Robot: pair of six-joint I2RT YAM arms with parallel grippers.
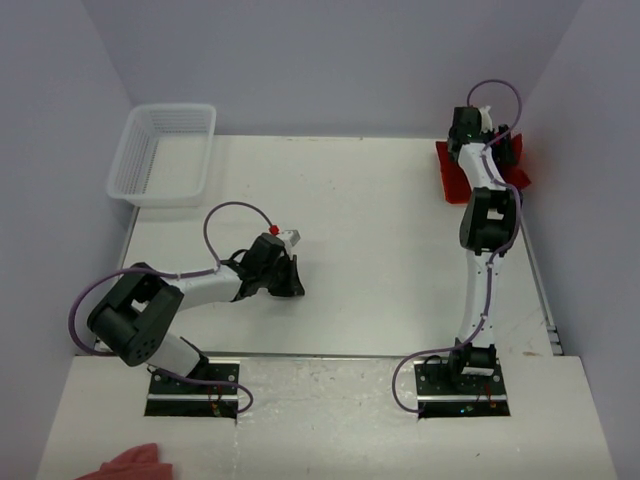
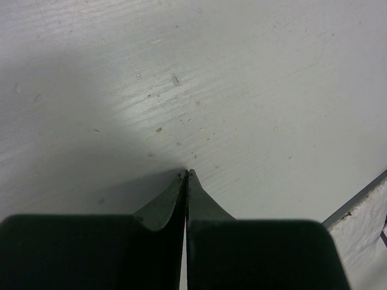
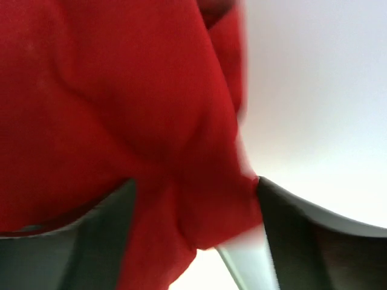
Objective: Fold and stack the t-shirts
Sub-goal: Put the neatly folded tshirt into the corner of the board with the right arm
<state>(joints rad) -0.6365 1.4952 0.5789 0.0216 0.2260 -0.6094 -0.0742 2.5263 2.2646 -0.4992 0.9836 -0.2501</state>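
A red t-shirt (image 1: 452, 172) lies bunched at the table's far right corner, partly hidden under my right arm. My right gripper (image 1: 484, 148) hangs over it. In the right wrist view the red t-shirt (image 3: 121, 90) fills the left and middle of the picture. There my right gripper (image 3: 196, 187) is open, its dark fingers wide apart, with a fold of the red cloth lying loose between them. My left gripper (image 1: 296, 286) rests low over the bare table at centre left. Seen from the left wrist, the left gripper (image 2: 186, 174) is shut with nothing in it, tips at the table top.
A white mesh basket (image 1: 165, 150) stands at the far left corner. A pale pink cloth scrap (image 1: 135, 465) lies on the near shelf at bottom left. The side wall runs close beside the red t-shirt. The table's edge (image 2: 363, 199) shows in the left wrist view.
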